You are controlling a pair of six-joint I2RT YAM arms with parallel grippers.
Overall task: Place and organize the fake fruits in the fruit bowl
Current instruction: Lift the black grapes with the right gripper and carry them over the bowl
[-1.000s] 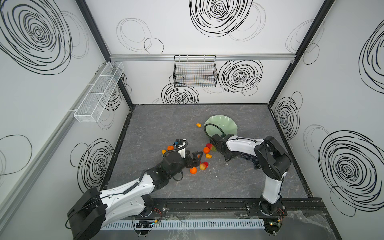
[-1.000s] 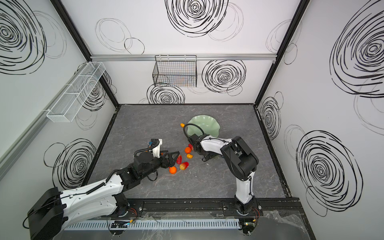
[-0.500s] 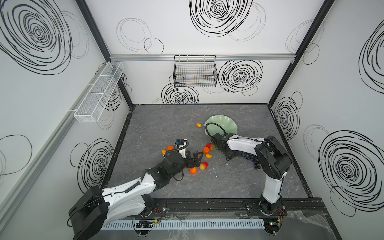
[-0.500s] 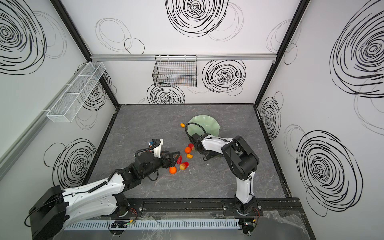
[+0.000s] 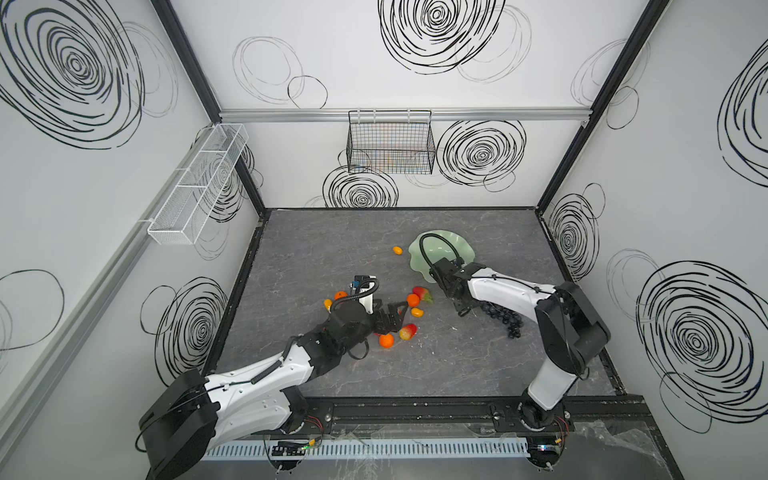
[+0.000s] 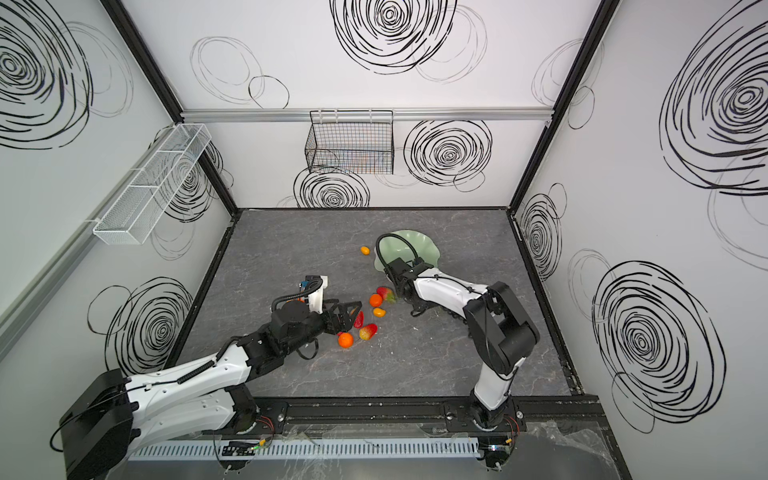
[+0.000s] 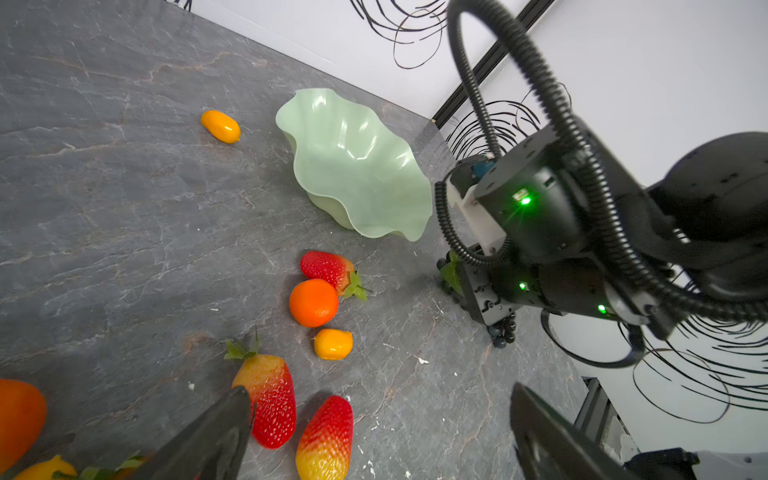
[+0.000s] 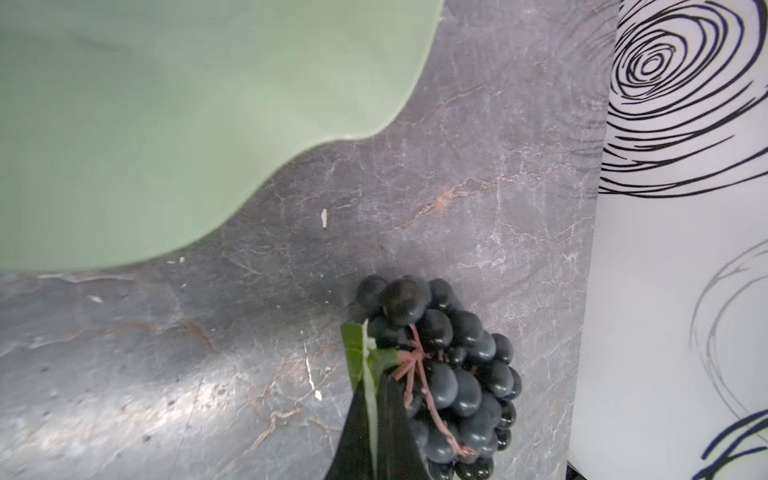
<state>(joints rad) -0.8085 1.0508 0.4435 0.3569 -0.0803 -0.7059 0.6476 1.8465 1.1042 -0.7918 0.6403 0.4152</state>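
Observation:
The mint-green fruit bowl (image 5: 442, 253) (image 7: 353, 166) stands at the back right with no fruit showing in it. My right gripper (image 8: 374, 395) is beside it, low over the table and shut on the green leaf of the dark grape bunch (image 8: 449, 374) (image 5: 505, 318). My left gripper (image 7: 382, 432) (image 5: 395, 316) is open just above the table. One strawberry (image 7: 272, 399) lies against its finger and another strawberry (image 7: 326, 436) lies between the jaws. Beyond them lie a kumquat (image 7: 333, 343), a tangerine (image 7: 313, 302) and a third strawberry (image 7: 328, 268).
A lone kumquat (image 5: 397, 250) lies left of the bowl. A tangerine (image 5: 386, 340) sits by my left wrist, and more fruit (image 5: 340, 295) lies behind that arm. A black wire basket (image 5: 390, 145) and a white mesh basket (image 5: 199, 187) hang on the walls.
My right gripper has closed onto the grape bunch's leaf. The left arm and the loose fruits have barely moved.

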